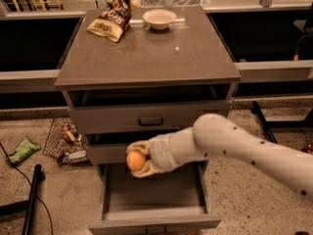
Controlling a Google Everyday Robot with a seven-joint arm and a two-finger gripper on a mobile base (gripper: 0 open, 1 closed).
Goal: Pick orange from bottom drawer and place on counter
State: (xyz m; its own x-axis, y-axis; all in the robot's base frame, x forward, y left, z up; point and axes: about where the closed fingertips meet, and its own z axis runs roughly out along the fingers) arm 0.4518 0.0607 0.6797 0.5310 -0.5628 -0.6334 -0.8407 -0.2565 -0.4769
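The orange (pixel 135 160) is a small round fruit held between the cream fingers of my gripper (pixel 139 159), which is shut on it. The gripper holds it above the open bottom drawer (pixel 154 192), at the height of the middle drawer's front. The drawer's plain grey inside shows below with nothing in it. My white arm (pixel 244 148) reaches in from the lower right. The counter (pixel 146 53) is the glossy grey-brown top of the cabinet, well above the gripper.
A chip bag (pixel 111 17) and a white bowl (pixel 159 18) sit at the counter's far edge. The top drawer (pixel 149 116) is closed. A wire basket (pixel 66 141) and a green packet (pixel 22 150) lie on the floor at the left, by a dark stand (pixel 32 195).
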